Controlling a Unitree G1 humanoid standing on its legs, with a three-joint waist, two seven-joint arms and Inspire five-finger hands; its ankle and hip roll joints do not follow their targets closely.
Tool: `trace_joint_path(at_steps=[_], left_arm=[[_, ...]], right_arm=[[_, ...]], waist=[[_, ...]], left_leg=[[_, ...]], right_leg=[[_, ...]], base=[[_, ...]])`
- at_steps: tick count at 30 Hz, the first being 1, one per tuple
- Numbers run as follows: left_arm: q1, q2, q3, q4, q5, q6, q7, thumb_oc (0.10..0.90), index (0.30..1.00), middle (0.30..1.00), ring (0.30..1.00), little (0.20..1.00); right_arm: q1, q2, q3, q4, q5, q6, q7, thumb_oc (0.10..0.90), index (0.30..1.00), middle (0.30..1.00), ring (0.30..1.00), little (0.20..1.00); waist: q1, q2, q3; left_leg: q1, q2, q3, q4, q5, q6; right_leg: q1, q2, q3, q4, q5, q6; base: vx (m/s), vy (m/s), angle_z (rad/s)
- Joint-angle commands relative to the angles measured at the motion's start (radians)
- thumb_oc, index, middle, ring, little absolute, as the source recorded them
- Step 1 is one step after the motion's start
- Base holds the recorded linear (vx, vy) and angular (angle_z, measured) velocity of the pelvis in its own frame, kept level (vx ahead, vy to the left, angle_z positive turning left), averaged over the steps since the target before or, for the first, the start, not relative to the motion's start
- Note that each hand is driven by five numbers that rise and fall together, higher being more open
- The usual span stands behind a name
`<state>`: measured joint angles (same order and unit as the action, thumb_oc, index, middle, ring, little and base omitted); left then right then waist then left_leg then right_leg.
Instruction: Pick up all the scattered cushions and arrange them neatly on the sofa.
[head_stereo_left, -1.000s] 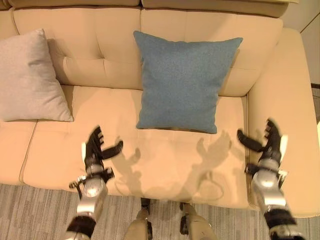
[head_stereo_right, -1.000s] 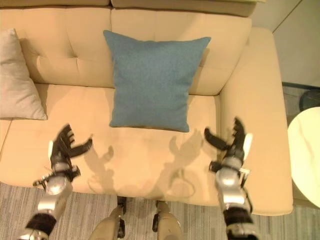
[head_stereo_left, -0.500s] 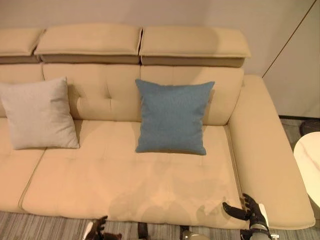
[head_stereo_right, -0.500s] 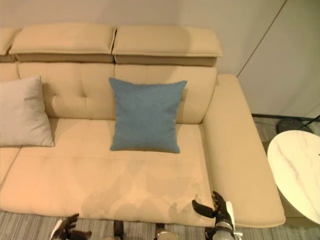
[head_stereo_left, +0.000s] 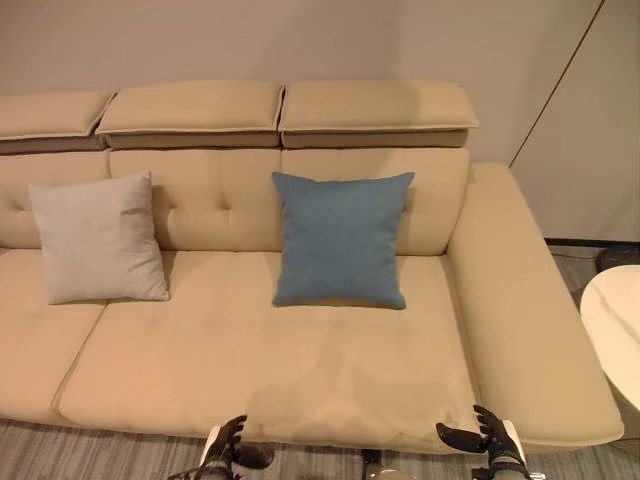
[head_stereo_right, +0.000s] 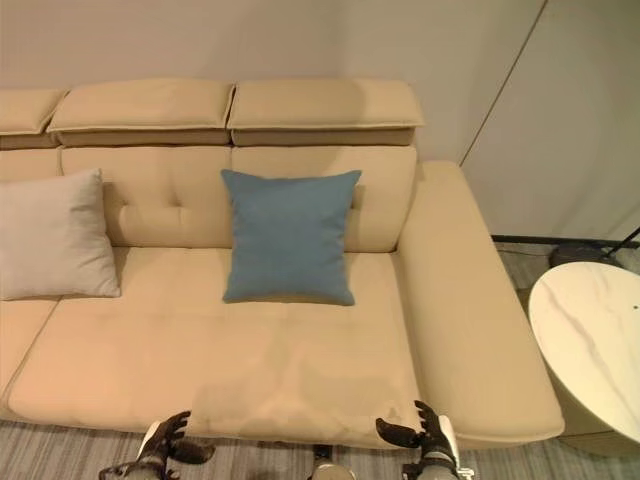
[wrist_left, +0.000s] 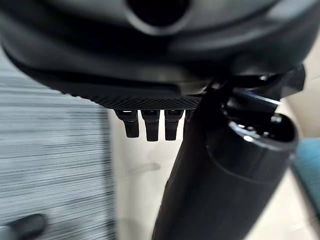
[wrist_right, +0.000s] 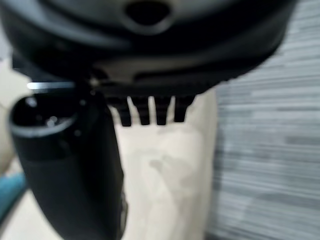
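Observation:
A blue cushion (head_stereo_left: 341, 238) stands upright against the backrest of the beige sofa (head_stereo_left: 300, 370), near its middle. A light grey cushion (head_stereo_left: 99, 238) leans against the backrest further left. My left hand (head_stereo_left: 226, 453) is low at the sofa's front edge, open and holding nothing. My right hand (head_stereo_left: 484, 441) is at the front edge near the right armrest, fingers spread and empty. Both hands are well short of the cushions. In the wrist views the fingers (wrist_left: 147, 124) of the left hand and the fingers (wrist_right: 150, 110) of the right hand stick out straight over the seat.
The sofa's right armrest (head_stereo_left: 525, 320) runs forward on the right. A round white table (head_stereo_right: 592, 338) stands to the right of the sofa. Grey striped floor (head_stereo_left: 60, 450) lies in front of the seat.
The camera has pulled back and up, so more of the sofa and wall shows. Both hands have dropped to the views' lower edge. The cushions have not moved.

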<state>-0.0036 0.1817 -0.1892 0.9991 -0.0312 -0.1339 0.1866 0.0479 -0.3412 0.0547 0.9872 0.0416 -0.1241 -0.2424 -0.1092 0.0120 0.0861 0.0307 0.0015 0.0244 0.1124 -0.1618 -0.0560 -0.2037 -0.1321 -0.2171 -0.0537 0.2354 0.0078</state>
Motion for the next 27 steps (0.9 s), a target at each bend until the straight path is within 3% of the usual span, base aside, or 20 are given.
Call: trace_joint_path(at_steps=[1, 5, 6, 8, 10, 12, 14, 15, 19, 27], left_arm=[[0.003, 0.071, 0.015, -0.034, 0.011, -0.051, 0.028, 0.800, 0.900, 0.900, 0.900, 0.900], [-0.010, 0.074, 0.015, -0.010, 0.033, -0.049, 0.036, 0.800, 0.900, 0.900, 0.900, 0.900], [-0.016, 0.078, 0.015, 0.001, 0.039, -0.045, 0.042, 0.800, 0.900, 0.900, 0.900, 0.900], [-0.029, 0.085, 0.015, 0.016, 0.035, -0.041, 0.045, 0.800, 0.900, 0.900, 0.900, 0.900], [-0.017, 0.091, 0.019, 0.046, 0.036, -0.031, 0.042, 0.800, 0.900, 0.900, 0.900, 0.900], [-0.014, 0.099, 0.023, 0.073, 0.042, -0.021, 0.041, 0.800, 0.900, 0.900, 0.900, 0.900], [-0.013, 0.100, 0.025, 0.087, 0.046, -0.018, 0.040, 0.800, 0.900, 0.900, 0.900, 0.900], [-0.006, 0.098, 0.020, 0.100, 0.048, -0.016, 0.041, 0.800, 0.900, 0.900, 0.900, 0.900], [-0.005, 0.079, 0.030, 0.128, 0.029, -0.016, 0.041, 0.800, 0.900, 0.900, 0.900, 0.900], [-0.003, 0.068, 0.048, 0.177, 0.033, -0.002, 0.035, 0.800, 0.900, 0.900, 0.900, 0.900]], right_arm=[[-0.067, 0.008, 0.024, -0.008, -0.031, -0.020, -0.017, 0.800, 0.900, 0.900, 0.900, 0.900], [-0.081, 0.022, 0.039, 0.018, -0.054, -0.005, -0.019, 0.800, 0.900, 0.900, 0.900, 0.900], [-0.086, 0.029, 0.041, 0.032, -0.058, 0.000, -0.022, 0.800, 0.900, 0.900, 0.900, 0.900], [-0.101, 0.034, 0.050, 0.072, -0.055, 0.009, -0.020, 0.800, 0.900, 0.900, 0.900, 0.900], [-0.104, 0.037, 0.061, 0.126, -0.060, 0.014, -0.012, 0.800, 0.900, 0.900, 0.900, 0.900], [-0.102, 0.046, 0.061, 0.158, -0.062, 0.020, -0.005, 0.800, 0.900, 0.900, 0.900, 0.900], [-0.102, 0.049, 0.058, 0.171, -0.058, 0.018, -0.005, 0.800, 0.900, 0.900, 0.900, 0.900], [-0.102, 0.056, 0.057, 0.183, -0.056, 0.020, -0.006, 0.800, 0.900, 0.900, 0.900, 0.900], [-0.108, 0.057, 0.064, 0.192, -0.046, 0.021, -0.002, 0.800, 0.900, 0.900, 0.900, 0.900], [-0.115, 0.049, 0.083, 0.233, -0.059, 0.028, 0.005, 0.800, 0.900, 0.900, 0.900, 0.900]], waist=[[0.012, -0.053, 0.014], [0.022, -0.068, 0.041], [0.017, -0.069, 0.053], [0.024, -0.066, 0.067], [0.061, -0.053, 0.066], [0.077, -0.050, 0.048], [0.084, -0.050, 0.039], [0.104, -0.064, 0.016], [0.104, -0.074, -0.025], [0.111, -0.072, -0.041]], left_leg=[[0.061, -0.069, -0.019, -0.030, -0.070, 0.033], [0.042, -0.097, -0.040, -0.042, -0.049, 0.046], [0.029, -0.095, -0.041, -0.039, -0.036, 0.051], [-0.001, -0.090, -0.041, -0.039, -0.011, 0.061], [-0.036, -0.070, -0.026, -0.051, 0.031, 0.075], [-0.047, -0.057, -0.035, -0.079, 0.059, 0.077], [-0.054, -0.052, -0.032, -0.087, 0.070, 0.073], [-0.067, -0.048, -0.018, -0.102, 0.087, 0.057], [-0.066, -0.035, 0.000, -0.127, 0.100, 0.039], [-0.026, -0.008, 0.022, -0.160, 0.121, 0.017]], right_leg=[[-0.061, 0.012, 0.032, -0.004, -0.044, 0.163], [-0.100, -0.013, 0.038, -0.011, -0.017, 0.206], [-0.110, -0.014, 0.065, 0.001, -0.017, 0.216], [-0.114, 0.000, 0.135, 0.061, -0.065, 0.205], [-0.065, -0.005, 0.129, 0.217, -0.140, 0.160], [-0.006, 0.007, 0.150, 0.276, -0.199, 0.149], [0.017, 0.008, 0.156, 0.290, -0.206, 0.151], [0.089, -0.002, 0.132, 0.207, -0.200, 0.148], [0.141, 0.023, 0.137, 0.034, -0.188, 0.151], [0.196, 0.041, 0.119, -0.034, -0.182, 0.143]], base=[[-0.36, 0.170, -0.20], [-0.27, 0.080, -0.15], [-0.35, 0.048, -0.06], [-0.39, 0.041, -0.06], [-0.42, 0.023, -0.28], [-0.22, -0.018, -0.10], [-0.12, -0.094, 0.03], [-0.13, -0.185, -0.06], [-0.04, -0.135, -0.17], [0.00, -0.069, -0.11]])
